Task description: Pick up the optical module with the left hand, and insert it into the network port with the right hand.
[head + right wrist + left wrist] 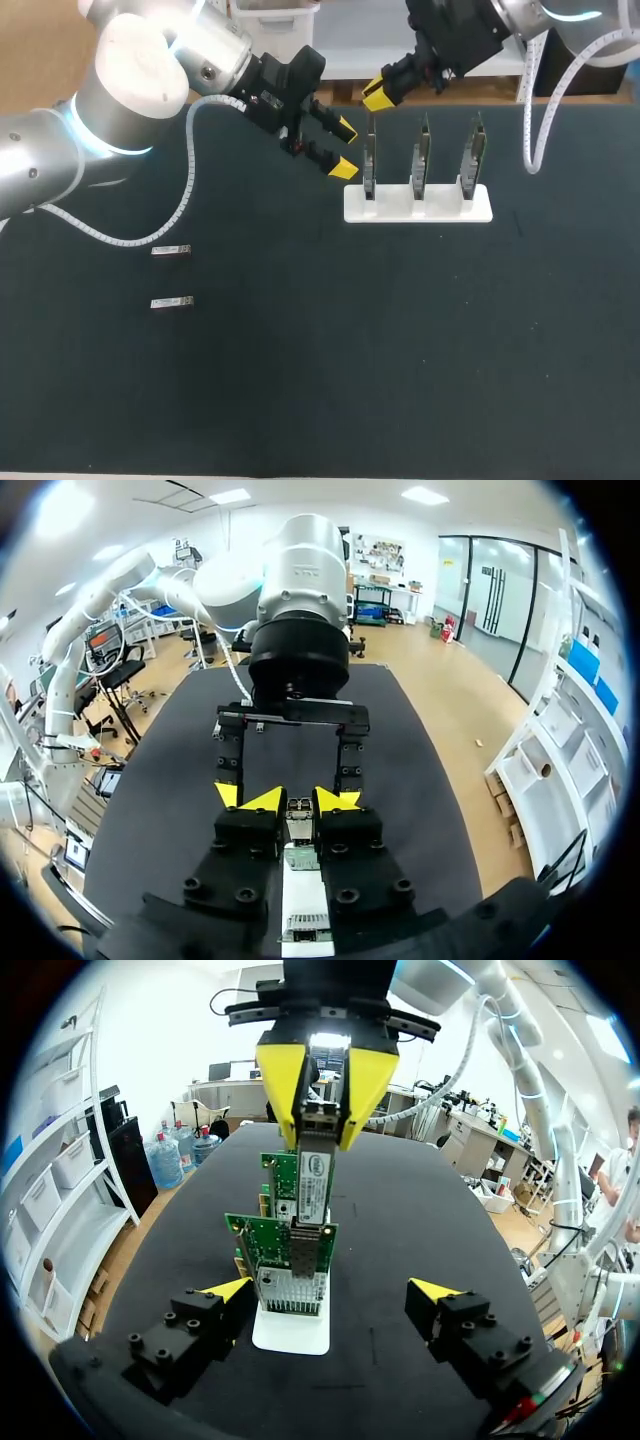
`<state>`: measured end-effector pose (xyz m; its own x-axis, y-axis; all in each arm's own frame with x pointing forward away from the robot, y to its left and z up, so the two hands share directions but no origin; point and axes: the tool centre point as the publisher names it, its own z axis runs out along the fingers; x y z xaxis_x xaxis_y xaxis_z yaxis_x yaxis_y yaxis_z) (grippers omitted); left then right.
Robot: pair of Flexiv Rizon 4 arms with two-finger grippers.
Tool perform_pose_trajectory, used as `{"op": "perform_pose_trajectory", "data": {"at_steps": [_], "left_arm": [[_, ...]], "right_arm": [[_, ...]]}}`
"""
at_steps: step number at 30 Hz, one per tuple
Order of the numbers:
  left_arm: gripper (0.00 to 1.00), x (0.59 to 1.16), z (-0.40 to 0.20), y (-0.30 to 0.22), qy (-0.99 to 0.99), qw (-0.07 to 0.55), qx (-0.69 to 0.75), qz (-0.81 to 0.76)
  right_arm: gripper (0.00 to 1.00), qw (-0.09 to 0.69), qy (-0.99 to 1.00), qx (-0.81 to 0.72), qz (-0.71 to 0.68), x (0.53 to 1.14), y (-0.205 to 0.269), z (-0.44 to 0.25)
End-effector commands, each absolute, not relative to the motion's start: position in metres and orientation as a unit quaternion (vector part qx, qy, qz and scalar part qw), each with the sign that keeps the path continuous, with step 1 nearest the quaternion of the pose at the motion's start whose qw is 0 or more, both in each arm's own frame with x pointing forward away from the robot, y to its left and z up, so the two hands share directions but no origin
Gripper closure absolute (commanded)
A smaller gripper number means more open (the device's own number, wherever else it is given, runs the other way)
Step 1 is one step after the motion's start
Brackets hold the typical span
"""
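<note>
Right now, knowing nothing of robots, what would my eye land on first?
The right gripper, with bright yellow tips, pinches a small optical module over the leftmost of three network cards upright in a white stand. Beside it the left gripper hangs open, and two spare modules lie on the black table nearer the left.

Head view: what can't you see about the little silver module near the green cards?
Head view: the thin silver optical module is hidden by the right end effector holding it.
Head view: the upright green network cards stand edge-on, hiding their ports.
Right wrist view: the end effector and module cover the port ahead.
</note>
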<state>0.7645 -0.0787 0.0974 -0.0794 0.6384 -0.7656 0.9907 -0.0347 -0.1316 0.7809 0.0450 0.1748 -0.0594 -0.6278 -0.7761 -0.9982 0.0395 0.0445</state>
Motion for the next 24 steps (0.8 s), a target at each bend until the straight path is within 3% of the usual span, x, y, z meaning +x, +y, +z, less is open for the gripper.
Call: {"op": "perform_pose_trajectory", "data": {"at_steps": [1,24], "left_arm": [[0.0,0.7646,0.0979,-0.0788,0.648,0.252,0.63,-0.347],[0.0,0.7646,0.0979,-0.0788,0.648,0.252,0.63,-0.347]], "right_arm": [[1.0,0.297,0.659,-0.617,0.312,0.781,0.0446,0.1739],[1.0,0.29,0.656,-0.62,0.317,0.7801,0.0438,0.1773]]}}
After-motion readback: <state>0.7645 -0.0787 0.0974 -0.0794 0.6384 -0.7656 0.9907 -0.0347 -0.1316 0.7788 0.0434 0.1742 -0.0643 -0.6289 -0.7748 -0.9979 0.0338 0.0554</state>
